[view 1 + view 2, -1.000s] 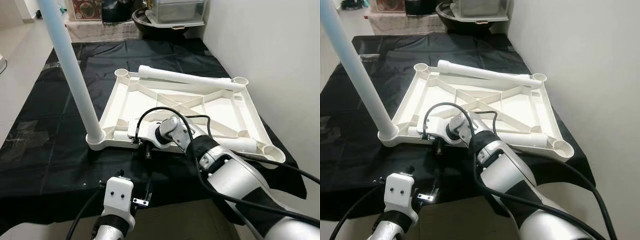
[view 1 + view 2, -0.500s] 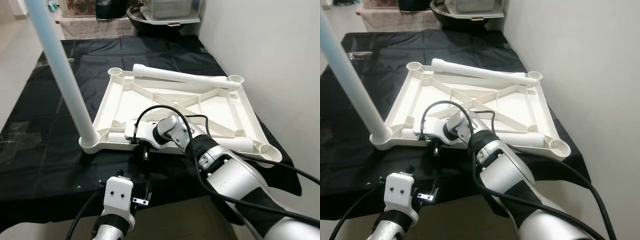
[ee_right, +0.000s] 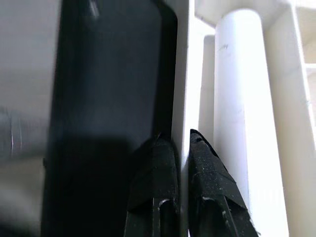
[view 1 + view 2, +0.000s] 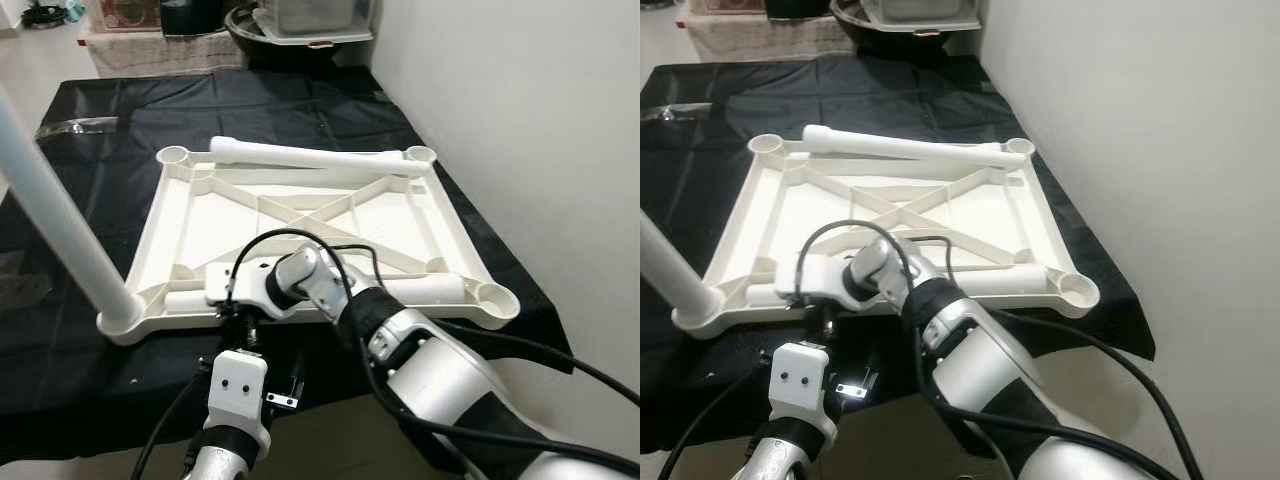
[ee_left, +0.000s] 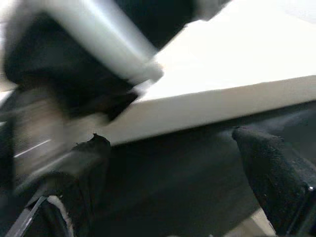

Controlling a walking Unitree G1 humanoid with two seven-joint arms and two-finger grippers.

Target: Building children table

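Observation:
The white tabletop (image 4: 200, 225) lies upside down on a black cloth. One white leg (image 4: 55, 235) stands in its near left corner socket. A second leg (image 4: 310, 157) lies across the far edge, and a third leg (image 4: 430, 290) lies inside along the near rim. My right gripper (image 3: 178, 138) is shut on that near rim (image 3: 181, 74), left of its middle, with one finger on each side. My left gripper (image 5: 168, 138) hangs open just before the rim, below the right wrist (image 4: 285, 285), holding nothing.
The black cloth (image 4: 300, 100) covers a table under the tabletop; its front edge runs close by my left wrist. A white wall (image 4: 520, 120) stands close on the right. A dark bowl and a clear plastic box (image 4: 310, 18) sit beyond the cloth's far end.
The whole view has swung, so the tabletop sits further left in the picture. My right gripper has stayed clamped on the near rim. The left gripper has kept its place.

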